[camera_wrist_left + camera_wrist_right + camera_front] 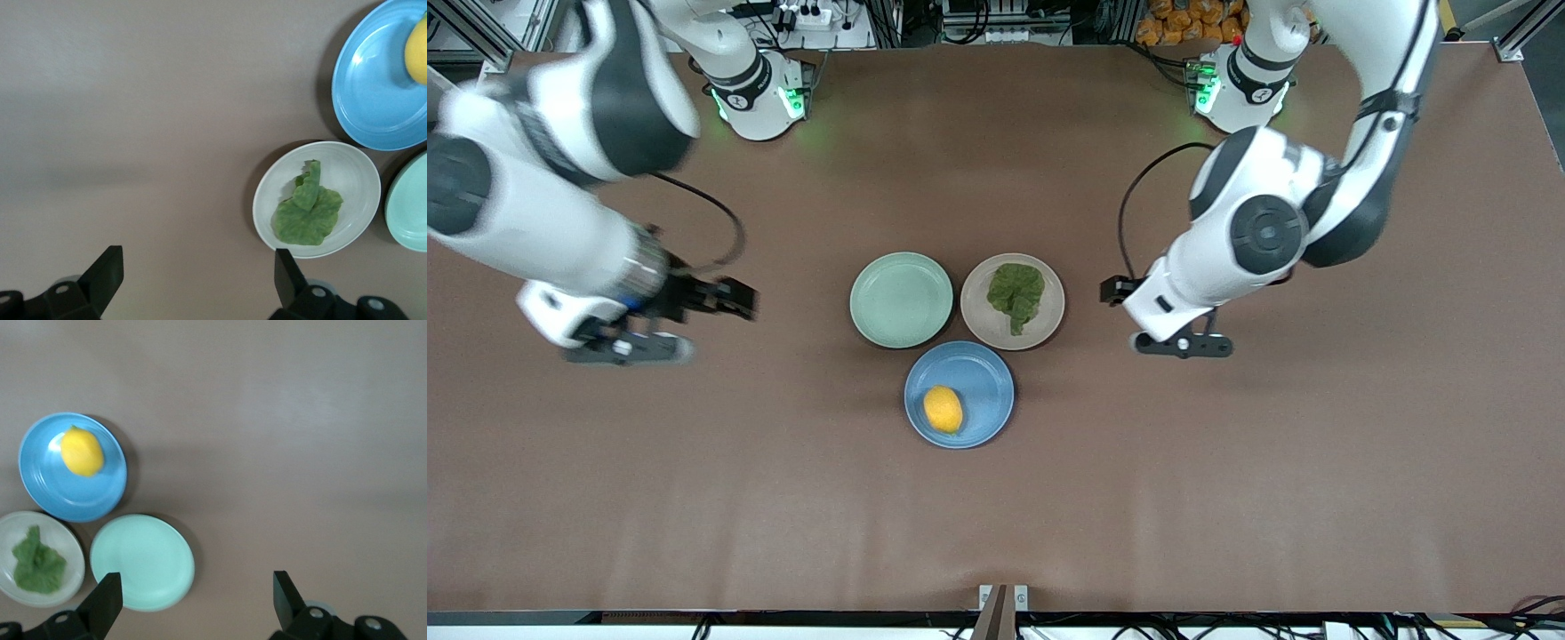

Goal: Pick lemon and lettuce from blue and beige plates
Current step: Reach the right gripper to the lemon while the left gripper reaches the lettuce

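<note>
The yellow lemon (943, 409) lies on the blue plate (985, 380), the plate nearest the front camera. A crumpled green lettuce leaf (1016, 293) rests on the beige plate (1053, 308). My left gripper (1183, 345) hangs open and empty over bare table, off the beige plate toward the left arm's end. In the left wrist view the lettuce (307, 213) shows just past one fingertip (283, 267). My right gripper (630, 348) is open and empty over bare table toward the right arm's end. Its wrist view shows the lemon (82, 451) and the lettuce (39, 563).
An empty mint green plate (901, 299) stands beside the beige plate, toward the right arm's end, and nearly touches the other two plates. The brown table (996, 516) stretches wide on all sides of the three plates.
</note>
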### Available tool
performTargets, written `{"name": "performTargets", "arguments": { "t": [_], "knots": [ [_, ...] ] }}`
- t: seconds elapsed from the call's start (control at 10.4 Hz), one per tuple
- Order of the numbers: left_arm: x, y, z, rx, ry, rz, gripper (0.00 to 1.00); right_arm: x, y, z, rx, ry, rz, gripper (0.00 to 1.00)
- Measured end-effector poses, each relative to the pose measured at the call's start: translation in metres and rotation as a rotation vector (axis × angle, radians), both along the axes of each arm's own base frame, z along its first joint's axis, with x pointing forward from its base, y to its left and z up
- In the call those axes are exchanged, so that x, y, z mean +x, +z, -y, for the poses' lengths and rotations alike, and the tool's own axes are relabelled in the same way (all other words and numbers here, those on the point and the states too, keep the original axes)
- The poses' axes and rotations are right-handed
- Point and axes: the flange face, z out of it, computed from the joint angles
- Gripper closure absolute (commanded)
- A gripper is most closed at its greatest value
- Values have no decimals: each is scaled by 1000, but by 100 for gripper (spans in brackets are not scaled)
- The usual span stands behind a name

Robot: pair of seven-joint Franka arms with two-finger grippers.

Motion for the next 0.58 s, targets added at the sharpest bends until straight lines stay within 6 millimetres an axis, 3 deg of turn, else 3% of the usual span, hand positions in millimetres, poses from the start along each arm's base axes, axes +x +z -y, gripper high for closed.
{"name": "performTargets", "arguments": {
  "t": [0.29, 0.58],
  "knots": [
    [-14, -51, 56, 34, 102, 23, 0, 21, -90, -82, 79, -117, 87, 0],
    [-31, -107, 104, 35, 177, 54, 0, 27, -164, -133, 133, -148, 176, 0]
  ]
}}
